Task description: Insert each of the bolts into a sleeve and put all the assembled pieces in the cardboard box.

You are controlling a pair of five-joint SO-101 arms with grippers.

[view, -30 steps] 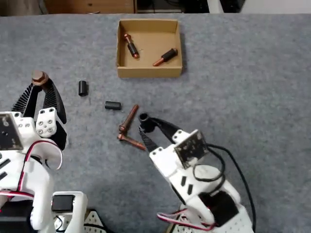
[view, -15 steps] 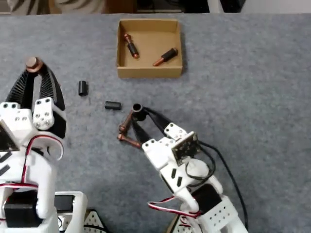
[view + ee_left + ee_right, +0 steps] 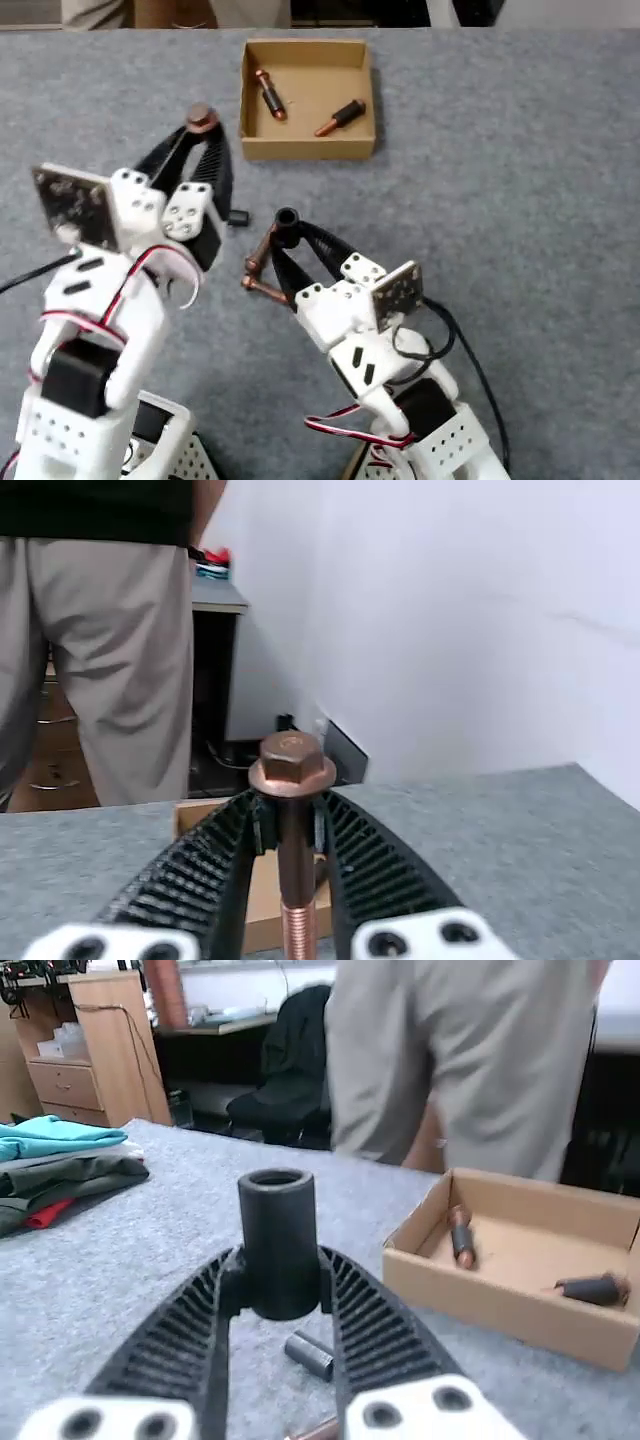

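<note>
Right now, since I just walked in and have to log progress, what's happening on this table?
The left gripper is shut on a copper bolt, gripped just under its head, near the cardboard box. The right gripper is shut on a black sleeve, opening up. Two assembled pieces lie in the box; two loose bolts lie on the table beside the right gripper.

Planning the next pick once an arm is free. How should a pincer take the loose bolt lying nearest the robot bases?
That bolt lies flat, so come from straight above and close across the middle of its shank. Its head sits right beside the head of the other loose bolt, so that end is probably too crowded.
</note>
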